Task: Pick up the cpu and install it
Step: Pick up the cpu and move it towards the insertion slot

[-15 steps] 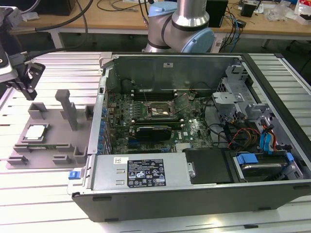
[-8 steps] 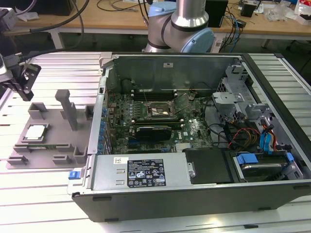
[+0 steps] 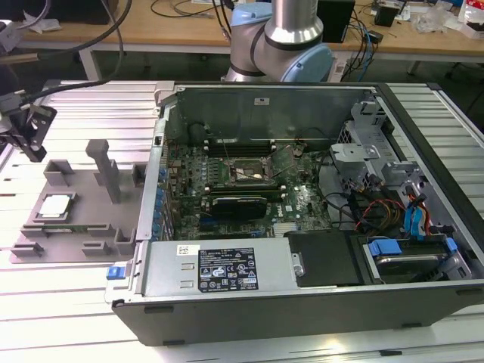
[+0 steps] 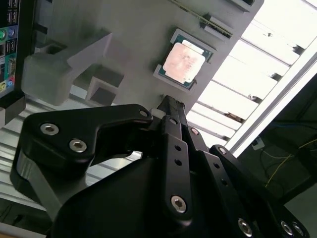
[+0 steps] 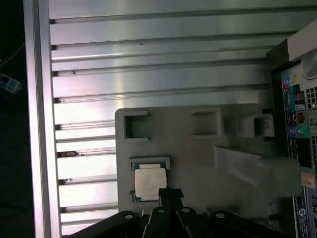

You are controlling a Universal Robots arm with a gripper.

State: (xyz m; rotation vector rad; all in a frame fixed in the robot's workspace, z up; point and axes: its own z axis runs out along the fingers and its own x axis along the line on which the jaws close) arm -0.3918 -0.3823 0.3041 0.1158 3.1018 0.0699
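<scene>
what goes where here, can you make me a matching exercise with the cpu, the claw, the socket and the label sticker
Things:
1. cpu
2. claw
3. motherboard socket
4. label sticker

Places:
A. on the green board inside the open computer case
B. on the metal box along the case's near edge
C. lying in the grey holder outside the case
D. up above the holder, apart from the cpu

Pairs: 1-C, 2-D, 3-A, 4-B
</scene>
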